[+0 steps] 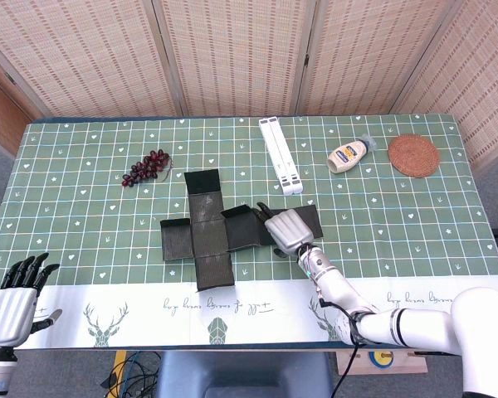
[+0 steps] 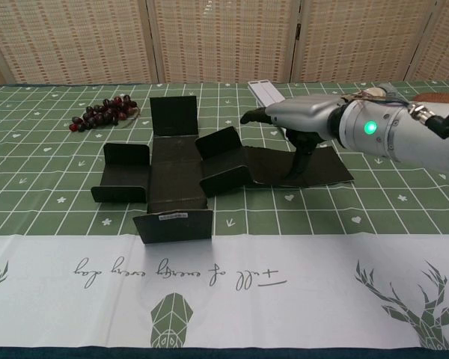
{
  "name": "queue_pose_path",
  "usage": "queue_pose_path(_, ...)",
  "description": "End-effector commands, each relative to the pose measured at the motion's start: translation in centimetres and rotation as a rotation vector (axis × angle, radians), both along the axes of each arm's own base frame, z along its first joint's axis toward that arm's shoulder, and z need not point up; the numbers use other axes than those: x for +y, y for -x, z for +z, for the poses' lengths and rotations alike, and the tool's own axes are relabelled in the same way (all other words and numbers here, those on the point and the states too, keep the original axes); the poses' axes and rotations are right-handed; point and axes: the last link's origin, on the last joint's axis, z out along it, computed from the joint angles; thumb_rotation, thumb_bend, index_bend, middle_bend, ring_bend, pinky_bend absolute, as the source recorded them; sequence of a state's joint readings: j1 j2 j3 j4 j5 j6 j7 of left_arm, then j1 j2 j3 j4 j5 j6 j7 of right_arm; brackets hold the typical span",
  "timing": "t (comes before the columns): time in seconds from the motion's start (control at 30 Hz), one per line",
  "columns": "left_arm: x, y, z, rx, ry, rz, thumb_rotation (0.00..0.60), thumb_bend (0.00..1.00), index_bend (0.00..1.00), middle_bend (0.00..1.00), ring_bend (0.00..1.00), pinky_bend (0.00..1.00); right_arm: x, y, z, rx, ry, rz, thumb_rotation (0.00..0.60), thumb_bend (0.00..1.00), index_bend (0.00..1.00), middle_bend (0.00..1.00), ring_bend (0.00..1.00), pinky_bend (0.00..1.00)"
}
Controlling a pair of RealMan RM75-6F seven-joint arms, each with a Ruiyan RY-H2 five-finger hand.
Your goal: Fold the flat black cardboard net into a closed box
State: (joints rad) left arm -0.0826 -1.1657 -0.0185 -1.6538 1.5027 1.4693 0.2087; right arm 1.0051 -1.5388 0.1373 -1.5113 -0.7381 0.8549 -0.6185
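Silver left hand (image 1: 8, 300) we log at the near table edge, fingers spread wide, holding nothing. Black cardboard net (image 2: 172, 176) lies mid-table, side flaps partly raised. Our right hand (image 2: 299, 123) hovers over its right panel, fingers apart, thumb tip clear of the card. Beyond: grapes (image 1: 146, 167), mayonnaise bottle (image 1: 349, 154).

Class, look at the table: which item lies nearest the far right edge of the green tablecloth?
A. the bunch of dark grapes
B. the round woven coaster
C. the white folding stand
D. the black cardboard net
B: in the head view the round woven coaster sits furthest right, beyond the squeeze bottle and everything else.
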Motion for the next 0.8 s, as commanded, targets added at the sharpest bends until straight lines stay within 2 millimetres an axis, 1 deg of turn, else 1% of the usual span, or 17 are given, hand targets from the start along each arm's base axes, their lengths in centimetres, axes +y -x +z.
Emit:
queue_pose_path(0.03, 0.0, 0.0, 0.0, 0.001, 0.000, 0.002, 0.600, 0.12, 0.20, 0.10, 0.08, 0.10, -1.1, 0.3, -0.3, 0.024, -0.029, -0.075, 0.600, 0.21, 0.00, 0.00, 0.75, 1.00)
queue_pose_path(0.17, -0.1, 0.0, 0.0, 0.003, 0.002, 0.004, 0.600, 0.12, 0.20, 0.10, 0.08, 0.10, -1.8, -0.1, -1.1, 0.032, -0.050, -0.124, 0.600, 0.13, 0.00, 0.00, 0.74, 1.00)
queue_pose_path(0.23, -0.1, 0.1, 0.0, 0.003, 0.004, 0.004, 0.600, 0.12, 0.20, 0.10, 0.08, 0.10, -2.1, -0.3, -1.4, 0.032, -0.054, -0.142, 0.600, 0.11, 0.00, 0.00, 0.74, 1.00)
queue_pose_path(0.6, 0.1, 0.2, -0.1, 0.003, 0.008, 0.006, 0.600, 0.12, 0.20, 0.10, 0.08, 0.10, -3.5, -0.8, -2.5, 0.037, -0.052, -0.235, 0.600, 0.11, 0.00, 0.00, 0.74, 1.00)
queue_pose_path(0.8, 0.1, 0.3, -0.2, 0.001, 0.010, 0.007, 0.600, 0.12, 0.20, 0.10, 0.08, 0.10, -3.9, -1.0, -3.3, 0.059, -0.060, -0.248, 0.600, 0.12, 0.00, 0.02, 0.74, 1.00)
